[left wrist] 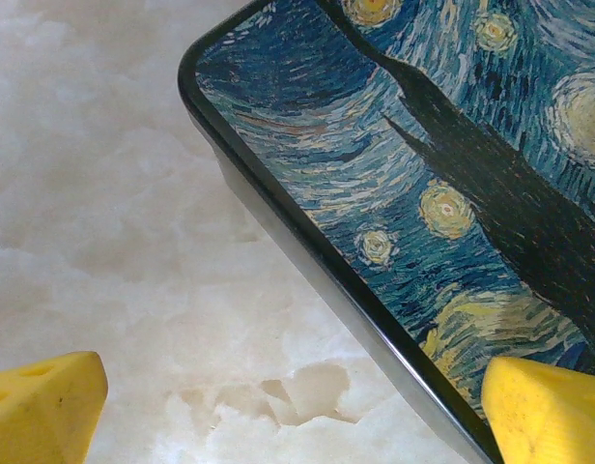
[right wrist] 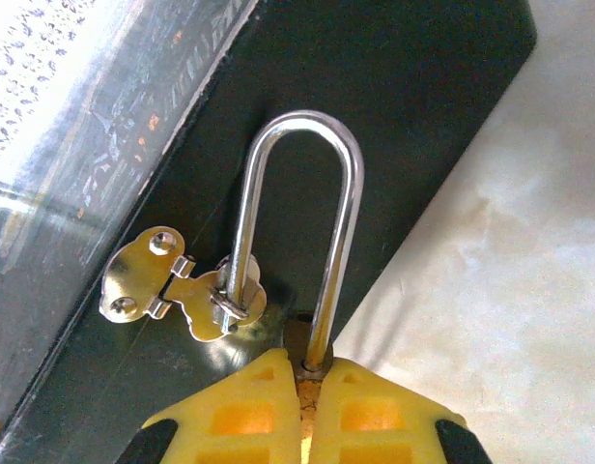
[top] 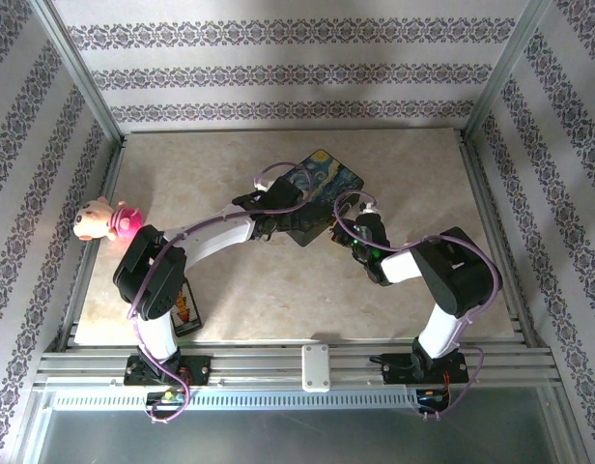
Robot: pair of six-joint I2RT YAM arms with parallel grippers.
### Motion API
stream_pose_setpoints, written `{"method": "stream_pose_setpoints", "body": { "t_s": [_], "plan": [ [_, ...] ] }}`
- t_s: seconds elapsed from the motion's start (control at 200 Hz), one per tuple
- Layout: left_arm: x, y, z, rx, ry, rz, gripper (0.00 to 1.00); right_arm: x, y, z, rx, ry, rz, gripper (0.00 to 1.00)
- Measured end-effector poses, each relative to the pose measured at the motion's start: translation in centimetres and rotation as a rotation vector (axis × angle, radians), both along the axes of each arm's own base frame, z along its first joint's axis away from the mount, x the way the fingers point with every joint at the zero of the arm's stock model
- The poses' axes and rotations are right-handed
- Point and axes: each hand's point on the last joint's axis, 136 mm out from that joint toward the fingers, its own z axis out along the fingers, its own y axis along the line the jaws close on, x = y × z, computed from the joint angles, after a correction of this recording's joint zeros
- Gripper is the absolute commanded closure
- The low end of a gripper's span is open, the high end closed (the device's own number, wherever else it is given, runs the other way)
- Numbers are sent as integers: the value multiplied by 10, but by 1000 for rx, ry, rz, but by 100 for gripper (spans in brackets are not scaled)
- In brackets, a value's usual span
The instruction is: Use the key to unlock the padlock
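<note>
Right now my right gripper (right wrist: 310, 401) pinches the tiny brass-coloured padlock (right wrist: 338, 242) by its body, its smooth silvery shackle looped through the shiny metal hasp (right wrist: 196, 295) on the dark starry-night painted box (left wrist: 452, 193). My left gripper (left wrist: 297, 416) gapes wide, straddling the box's rounded rim over the marbled table (left wrist: 104, 193).
</note>
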Motion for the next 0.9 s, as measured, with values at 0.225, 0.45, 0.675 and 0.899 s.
{"method": "stream_pose_setpoints", "body": {
  "t_s": [0.225, 0.45, 0.675, 0.899],
  "plan": [
    [1, -2, 0, -10, -2, 0, 4, 7, -1, -1, 66, 7, -59, 100],
    [3, -3, -3, -31, -7, 9, 6, 11, -2, -1, 223, -20, -171, 100],
    [2, -4, -5, -62, -22, 16, 15, 9, -2, 4, 331, -17, -223, 100],
    [3, -11, -8, -119, -38, 12, 26, 5, -7, 7, 379, -6, -231, 100]
  ]
}}
